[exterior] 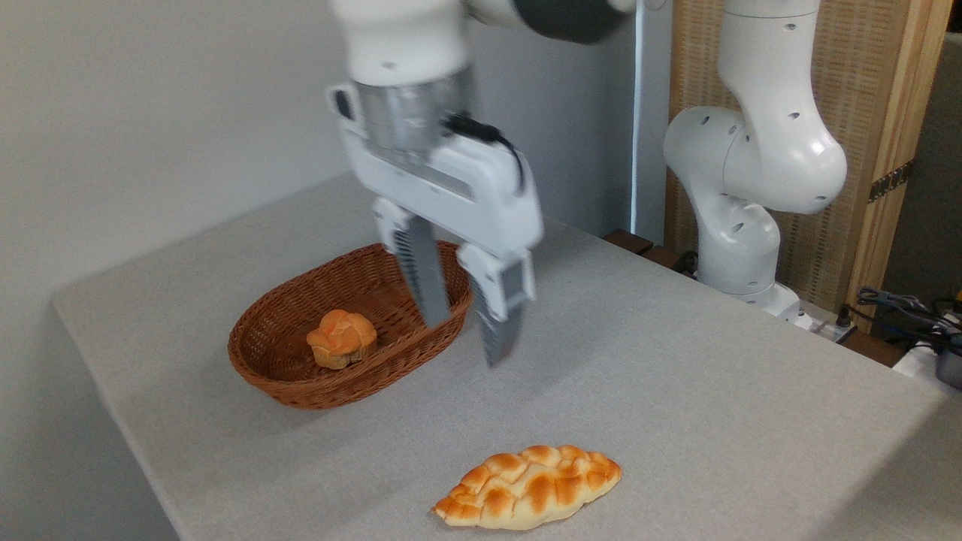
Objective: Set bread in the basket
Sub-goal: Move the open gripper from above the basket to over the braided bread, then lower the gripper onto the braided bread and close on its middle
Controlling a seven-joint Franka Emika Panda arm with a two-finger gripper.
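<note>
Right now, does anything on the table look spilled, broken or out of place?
Nothing looks spilled or damaged. The braided loaf lies flat on the table near the front edge, well apart from the wicker basket, which sits upright with a small round bun inside. The claw hangs open and empty beside the basket.

Basket (301, 376): woven wicker, reddish-brown, ribbed rough weave. Bread (530, 486): golden-brown crust with pale cracks, slight sheen. Small bun (342, 338) in basket: orange, cracked surface. Table (676, 361): matt grey cloth-like cover, fine texture. Arm (759, 150): smooth glossy white plastic shell. Gripper (466, 334): white plastic body, metal-looking collar, 2 grey fingers (421, 278) with ridged pads. Back panel (857, 113): woven mat in pale wood frame.
</note>
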